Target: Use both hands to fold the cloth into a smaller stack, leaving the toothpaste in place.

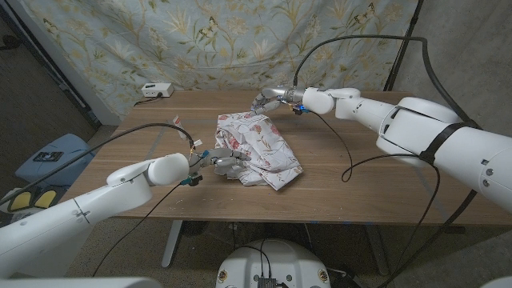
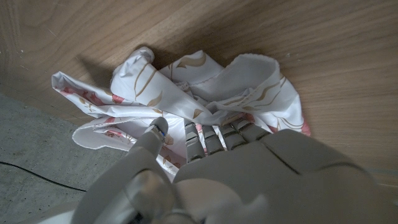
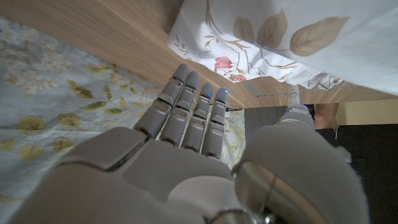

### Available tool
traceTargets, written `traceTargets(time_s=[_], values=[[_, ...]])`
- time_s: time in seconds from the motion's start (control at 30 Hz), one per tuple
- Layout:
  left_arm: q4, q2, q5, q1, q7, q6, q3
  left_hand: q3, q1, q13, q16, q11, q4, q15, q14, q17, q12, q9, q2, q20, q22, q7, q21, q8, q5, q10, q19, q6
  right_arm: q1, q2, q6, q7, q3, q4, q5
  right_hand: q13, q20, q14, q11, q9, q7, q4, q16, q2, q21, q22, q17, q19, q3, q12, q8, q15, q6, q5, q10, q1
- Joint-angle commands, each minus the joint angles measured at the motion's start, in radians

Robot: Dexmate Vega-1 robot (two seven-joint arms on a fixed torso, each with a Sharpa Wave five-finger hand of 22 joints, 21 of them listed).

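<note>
Staged robot test bay, not a lived-in room. A pale blue floral fabric backdrop [image 1: 224, 40] hangs on a dark pole frame [image 1: 400, 48] behind the plain wooden table [image 1: 384, 184]. A white power box [image 1: 156, 90] sits at the table's far corner.

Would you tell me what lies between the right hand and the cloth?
Nothing: in the head view, the right hand hovers at the cloth's far edge.

A wooden table [image 1: 384, 188] carries a crumpled floral cloth [image 1: 260, 148] at its middle and a white box [image 1: 157, 90] at its far left corner.
</note>
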Motion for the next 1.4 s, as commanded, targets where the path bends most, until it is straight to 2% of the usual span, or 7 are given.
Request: traceTargets(time_s=[0.03, 0.43, 0.67, 0.87, 1.03, 1.4], values=[[0.007, -0.006, 0.001, -0.006, -0.004, 0.0, 0.004, 0.007, -0.001, 0.003, 0.003, 0.0, 0.001, 0.021, 0.019, 0.002, -0.001, 0.002, 0.003, 0.027, 0.001, 0.002, 0.003, -0.001, -0.001, 0.002, 0.025, -0.001, 0.012, 0.034, -0.058, 0.007, -0.081, 0.037, 0.044, -0.002, 0.004, -0.015, 0.0, 0.002, -0.004, 0.004, -0.002, 0.003, -0.004, 0.001, -0.003, -0.002, -0.006, -0.001, 0.0, -0.012, -0.001, 0.0, -0.011, -0.011], [0.012, -0.007, 0.003, -0.007, 0.002, -0.003, 0.005, 0.006, 0.001, 0.003, 0.003, 0.0, 0.0, 0.02, 0.017, 0.001, -0.001, 0.002, 0.004, 0.026, 0.001, 0.001, 0.003, -0.001, -0.001, 0.002, 0.024, -0.002, 0.005, 0.05, -0.077, 0.028, -0.094, 0.037, 0.069, -0.008, 0.004, -0.021, 0.001, 0.002, -0.005, 0.006, -0.001, 0.007, -0.009, 0.001, -0.009, -0.006, -0.008, 0.001, 0.002, -0.006, 0.0, 0.0, -0.017, -0.013], [0.016, -0.011, 0.004, -0.009, 0.001, -0.004, 0.008, 0.006, 0.002, 0.003, 0.003, 0.0, -0.001, 0.02, 0.016, 0.001, -0.001, 0.002, 0.004, 0.027, 0.001, 0.002, 0.002, -0.001, -0.001, 0.002, 0.023, -0.002, -0.006, 0.057, -0.074, 0.069, -0.081, 0.031, 0.09, -0.015, 0.012, -0.052, 0.017, 0.002, -0.011, 0.008, -0.006, 0.01, -0.02, 0.001, -0.021, -0.019, -0.012, -0.006, 0.0, 0.004, -0.009, 0.0, -0.056, -0.015], [0.014, -0.011, 0.006, -0.003, 0.011, -0.005, 0.007, 0.005, 0.001, 0.003, 0.003, 0.001, 0.0, 0.021, 0.015, 0.002, -0.001, 0.002, 0.006, 0.027, 0.001, 0.003, 0.002, 0.0, -0.001, 0.001, 0.021, -0.001, -0.018, 0.074, -0.088, 0.094, -0.076, 0.032, 0.098, -0.018, 0.015, -0.067, 0.01, 0.001, -0.01, 0.009, -0.007, 0.009, -0.025, 0.0, -0.028, -0.023, -0.015, -0.004, -0.002, 0.013, -0.019, 0.0, -0.064, -0.016], [0.01, -0.01, 0.006, 0.0, 0.014, 0.0, 0.006, 0.005, 0.002, 0.003, 0.003, 0.001, -0.001, 0.02, 0.014, 0.001, -0.001, 0.002, 0.006, 0.027, 0.001, 0.002, 0.002, 0.0, -0.001, 0.001, 0.02, 0.0, -0.028, 0.088, -0.112, 0.115, -0.072, 0.036, 0.11, -0.02, 0.018, -0.075, 0.013, 0.001, -0.012, 0.011, -0.006, 0.013, -0.03, 0.0, -0.031, -0.03, -0.016, -0.003, -0.003, 0.016, -0.025, 0.0, -0.072, -0.019], [0.006, -0.003, 0.005, 0.006, 0.02, -0.002, 0.0, 0.004, 0.003, 0.003, 0.002, 0.001, -0.001, 0.019, 0.011, 0.001, -0.001, 0.002, 0.007, 0.026, 0.001, 0.002, 0.001, 0.0, -0.001, 0.001, 0.018, -0.001, -0.05, 0.111, -0.168, 0.143, -0.068, 0.038, 0.145, -0.024, 0.021, -0.095, 0.018, 0.002, -0.009, 0.037, -0.002, 0.044, -0.038, 0.001, -0.036, -0.037, -0.02, -0.001, -0.005, 0.021, -0.043, -0.001, -0.088, -0.057]])
